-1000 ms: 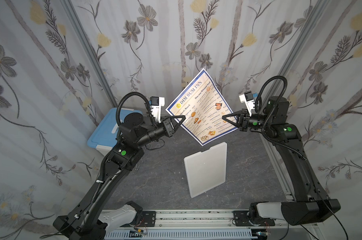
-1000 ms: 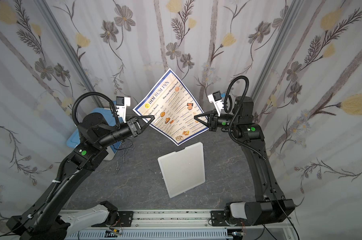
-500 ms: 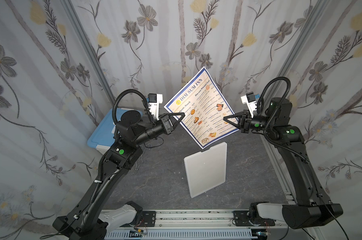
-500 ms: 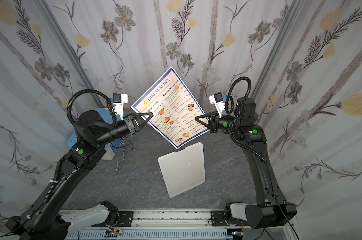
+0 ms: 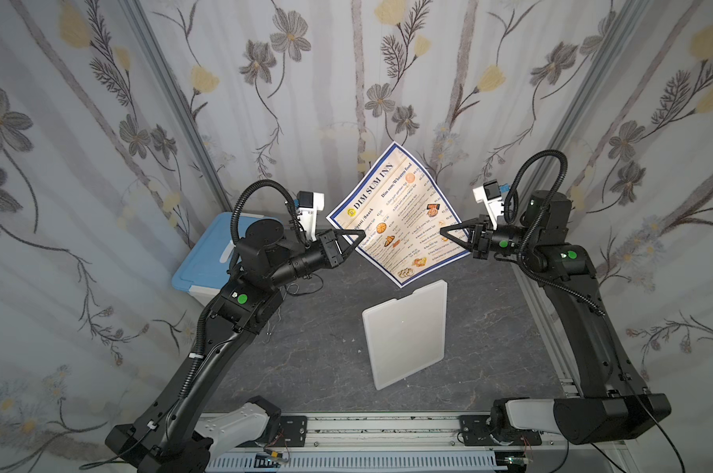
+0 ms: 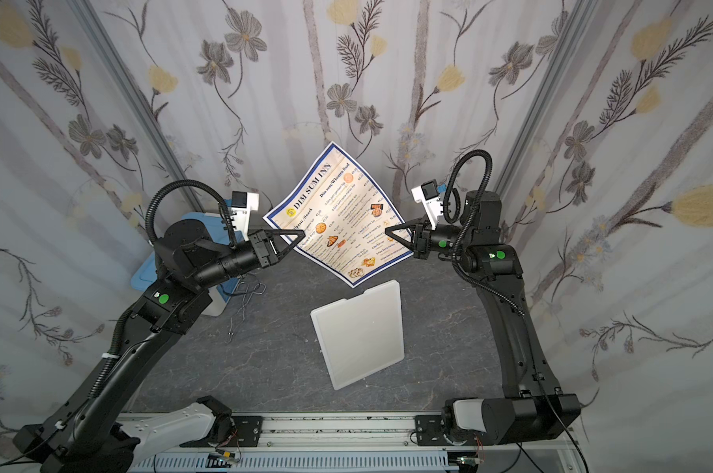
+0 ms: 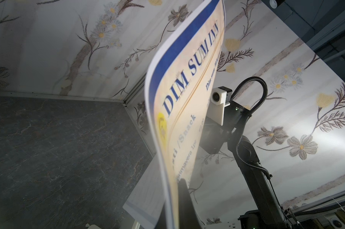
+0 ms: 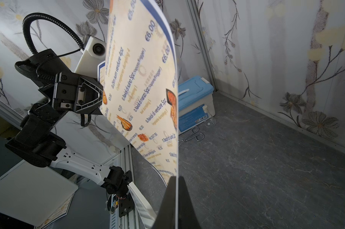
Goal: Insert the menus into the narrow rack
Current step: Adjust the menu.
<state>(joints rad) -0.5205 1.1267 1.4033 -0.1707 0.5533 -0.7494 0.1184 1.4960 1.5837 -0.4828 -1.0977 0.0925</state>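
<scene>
Counting gives one menu, one narrow rack, one blue-lidded box and two grippers. The left gripper and the right gripper are each clamped on opposite side edges of the menu, holding it in the air, tilted corner-down. In both top views its lowest corner shows just above the top edge of the upright rack. Compared with a second ago, the sheet's place and tilt are almost unchanged, and both grips are the same.
</scene>
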